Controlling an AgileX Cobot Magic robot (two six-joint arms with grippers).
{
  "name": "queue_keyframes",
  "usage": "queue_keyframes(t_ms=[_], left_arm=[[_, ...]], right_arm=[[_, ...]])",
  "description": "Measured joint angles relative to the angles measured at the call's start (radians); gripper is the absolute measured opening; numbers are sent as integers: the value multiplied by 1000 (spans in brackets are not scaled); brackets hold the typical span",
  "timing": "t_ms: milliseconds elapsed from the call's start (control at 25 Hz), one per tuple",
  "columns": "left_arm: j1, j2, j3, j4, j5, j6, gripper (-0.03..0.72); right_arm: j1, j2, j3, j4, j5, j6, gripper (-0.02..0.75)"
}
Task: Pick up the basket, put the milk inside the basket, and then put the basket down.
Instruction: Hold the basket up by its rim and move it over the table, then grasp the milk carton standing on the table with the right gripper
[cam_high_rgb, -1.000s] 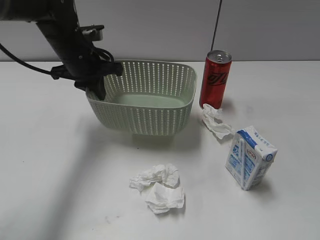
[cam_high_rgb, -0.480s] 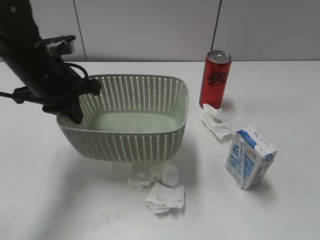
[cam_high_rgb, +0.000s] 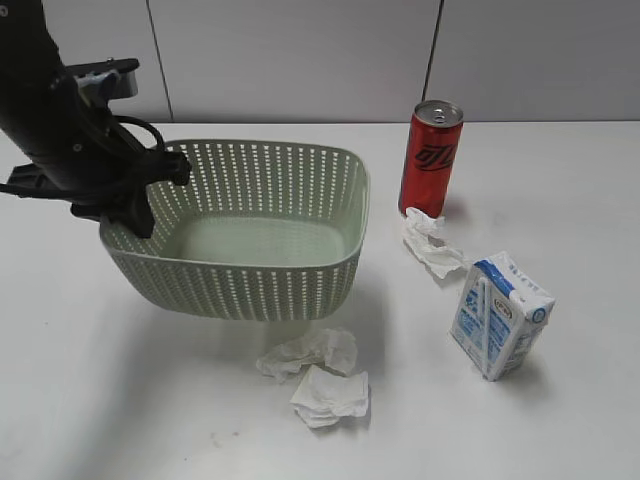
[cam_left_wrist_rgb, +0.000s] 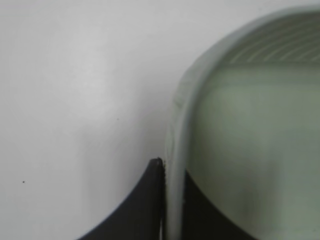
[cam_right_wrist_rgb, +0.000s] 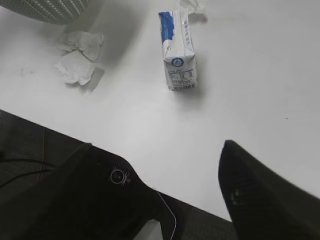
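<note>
The pale green basket (cam_high_rgb: 250, 225) hangs tilted above the table at centre left, its left end raised. My left gripper (cam_high_rgb: 140, 205) is shut on the basket's left rim; in the left wrist view the two black fingers pinch the rim (cam_left_wrist_rgb: 172, 170). The blue-and-white milk carton (cam_high_rgb: 498, 315) stands upright at the right front of the table, and shows in the right wrist view (cam_right_wrist_rgb: 179, 50). My right gripper (cam_right_wrist_rgb: 160, 160) is open and empty over the table's front edge, well short of the milk. It is out of the exterior view.
A red soda can (cam_high_rgb: 430, 158) stands behind the milk, right of the basket. Crumpled tissues lie beside the can (cam_high_rgb: 430, 245) and in front of the basket (cam_high_rgb: 315, 375). A grey wall runs behind the white table (cam_high_rgb: 560, 200).
My left arm has carried the basket forward and to the left, lifting it off the table; in the last half second it rose slightly. The milk, can and tissues have not moved.
</note>
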Motion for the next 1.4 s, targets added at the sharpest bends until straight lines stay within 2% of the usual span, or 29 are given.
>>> queue_keyframes(t_ms=[200,320,520,640,720,1000,1400], left_arm=[[0,0,0,12,0,0,8],[0,0,0,15,0,0,7],[0,0,0,16,0,0,7],[0,0,0,16,0,0,7],[0,0,0,16,0,0,7],[0,0,0,16,0,3,7],[0,0,0,16,0,3,7]], right_arm=[[33,237,-83,13,-3,-70,571],[116,362,-135,-8,-50,-57,571],[301,569,-206,-191,-121,83,571],[369,676,-242,-236,-173,153,571],[382,734,-259,-243,-225,197,574],[383,891,-270,-268,-333,235,666],[383,1054,-270,-286,-358,258,647]])
